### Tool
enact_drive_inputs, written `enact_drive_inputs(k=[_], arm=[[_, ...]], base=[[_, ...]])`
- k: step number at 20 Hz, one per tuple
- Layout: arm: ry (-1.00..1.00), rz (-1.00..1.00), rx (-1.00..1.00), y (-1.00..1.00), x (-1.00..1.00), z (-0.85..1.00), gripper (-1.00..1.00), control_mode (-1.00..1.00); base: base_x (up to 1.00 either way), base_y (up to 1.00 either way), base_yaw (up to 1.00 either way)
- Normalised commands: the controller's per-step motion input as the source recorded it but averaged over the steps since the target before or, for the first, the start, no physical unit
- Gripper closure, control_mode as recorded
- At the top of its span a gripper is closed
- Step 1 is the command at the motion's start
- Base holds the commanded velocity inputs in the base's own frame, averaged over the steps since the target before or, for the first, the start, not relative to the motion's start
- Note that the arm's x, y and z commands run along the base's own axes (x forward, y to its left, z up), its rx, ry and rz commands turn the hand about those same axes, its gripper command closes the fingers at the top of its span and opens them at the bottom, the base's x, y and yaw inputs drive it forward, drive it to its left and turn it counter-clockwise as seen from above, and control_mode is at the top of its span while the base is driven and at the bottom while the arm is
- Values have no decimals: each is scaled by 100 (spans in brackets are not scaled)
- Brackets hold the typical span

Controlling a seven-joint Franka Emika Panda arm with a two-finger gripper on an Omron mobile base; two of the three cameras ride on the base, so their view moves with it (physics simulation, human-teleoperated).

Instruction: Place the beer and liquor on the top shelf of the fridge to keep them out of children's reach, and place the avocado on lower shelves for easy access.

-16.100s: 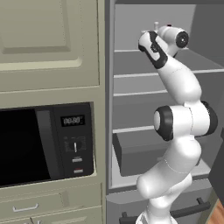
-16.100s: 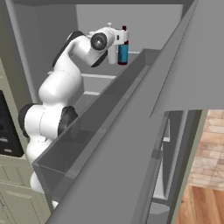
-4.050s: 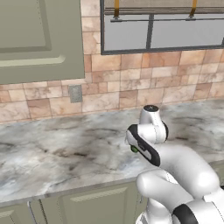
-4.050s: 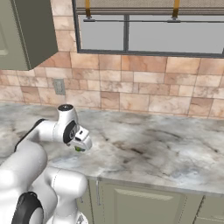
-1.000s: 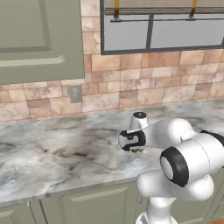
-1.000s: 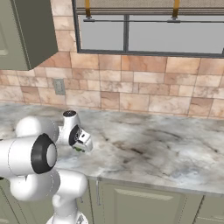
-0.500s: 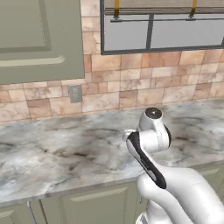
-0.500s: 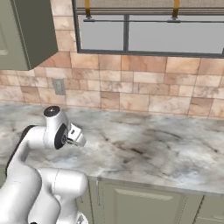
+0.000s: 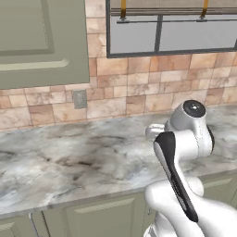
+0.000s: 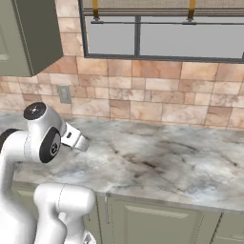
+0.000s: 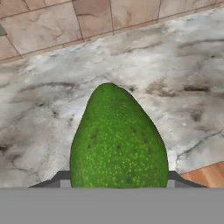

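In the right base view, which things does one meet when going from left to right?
Grey-green upper wall cabinet → white robot arm with dark joints → small grey wall outlet → dark-framed window with yellow fittings.

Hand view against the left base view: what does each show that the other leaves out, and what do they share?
Hand view: the speckled green avocado, seen up close between the gripper fingers, and a corner of wooden floor past the counter edge.
Left base view: the white robot arm, the grey-green wall cabinet, the window, a grey wall outlet and the cabinet fronts under the counter.
Both: the grey-veined marble countertop and the tan stone-tile backsplash.
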Motion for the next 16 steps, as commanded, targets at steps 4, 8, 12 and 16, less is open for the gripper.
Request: enact_drive_inputs(k=[4,8,12,16], arm=[[-10,-2,0,-4,-63,91,100,-100],[-10,0,-1,0,-56,60,100,-100],[-9,0,0,-4,-49,52,100,-100],[-12,0,0,-4,-61,41,100,-100]], base=[[0,0,0],[0,0,0],[0,0,0],[0,0,0]])
